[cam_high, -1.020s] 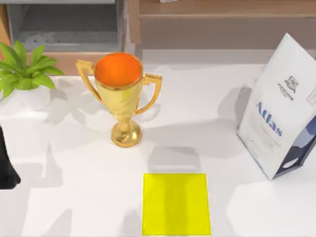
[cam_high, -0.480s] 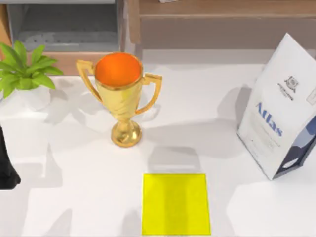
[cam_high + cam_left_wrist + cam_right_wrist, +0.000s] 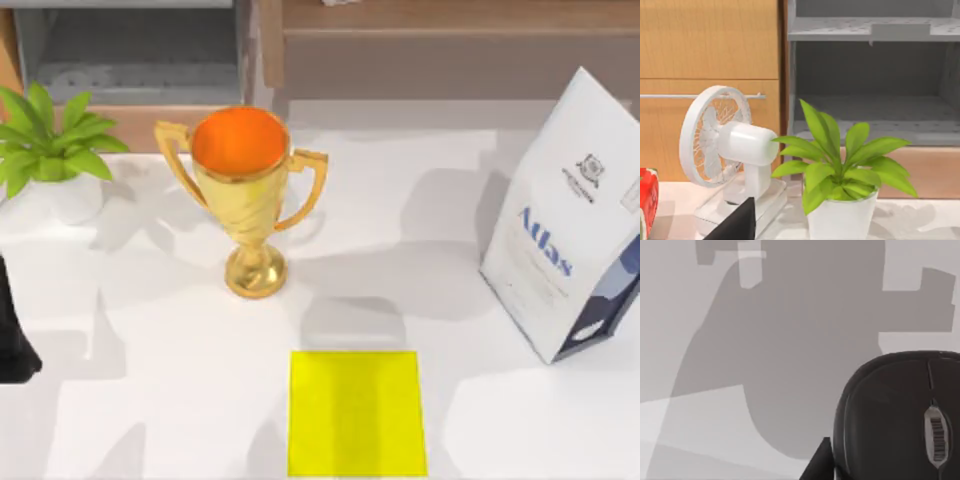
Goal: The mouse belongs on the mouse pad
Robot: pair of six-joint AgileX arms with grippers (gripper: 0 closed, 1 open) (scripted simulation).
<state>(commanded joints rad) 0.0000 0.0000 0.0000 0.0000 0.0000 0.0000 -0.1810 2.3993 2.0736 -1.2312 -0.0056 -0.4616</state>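
As left arm [image 3: 14, 335] parks, mouse pad [image 3: 357, 412] bare

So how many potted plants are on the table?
1: the plant stands at the table's far left, beside the fan, left of the trophy. Others may be out of frame.

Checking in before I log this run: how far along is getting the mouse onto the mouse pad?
Only the pick-up looks done yet: the yellow mouse pad at the table's front edge lies bare. In hand: the right wrist view looks down on the black mouse held in the right gripper, off the table. The left arm sits at the left edge. Left: carry, place.
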